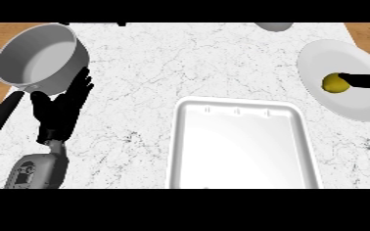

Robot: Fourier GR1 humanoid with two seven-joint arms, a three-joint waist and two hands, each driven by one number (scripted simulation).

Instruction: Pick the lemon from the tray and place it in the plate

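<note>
The yellow lemon (333, 83) sits over the white plate (325, 56) at the right edge of the counter. Only a black strip of my right hand (358, 80) shows, coming in from the right edge and touching the lemon's right side; the rest of it is out of view. The white tray (242, 115) lies in the lower middle with nothing in it. My left hand (61, 108) rests open at the left, fingers pointing up, just below the pot.
A grey pot (39, 58) with a black handle (9, 108) stands at the upper left, close to my left hand. A grey rounded object (274, 26) peeks in at the top edge. Wooden strips border the marble counter at both top corners.
</note>
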